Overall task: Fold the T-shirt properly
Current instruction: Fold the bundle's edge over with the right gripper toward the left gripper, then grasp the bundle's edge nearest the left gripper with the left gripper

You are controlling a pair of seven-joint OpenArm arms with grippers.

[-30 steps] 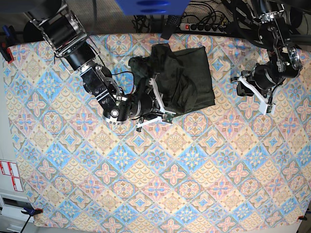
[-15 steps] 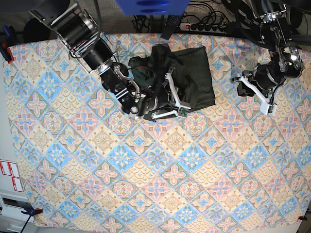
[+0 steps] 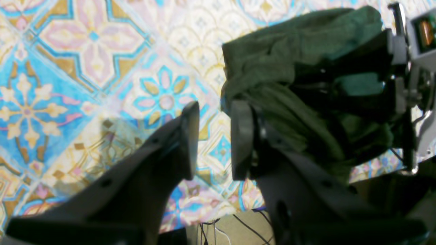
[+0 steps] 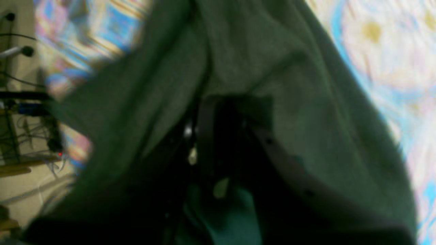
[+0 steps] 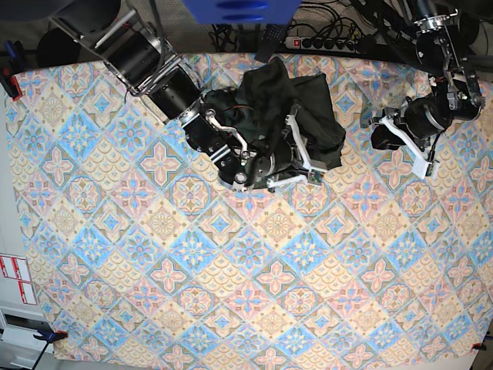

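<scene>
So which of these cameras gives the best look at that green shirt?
The base view: it shows the whole T-shirt bunched on the patterned cloth with the right gripper in it. The left wrist view catches one side, past the mostly closed left gripper. The right wrist view is a blurred close-up of fabric.

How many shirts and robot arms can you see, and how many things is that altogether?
Shirt: 1
Robot arms: 2, the left and the right
Tablecloth: 1
Total: 4
</scene>
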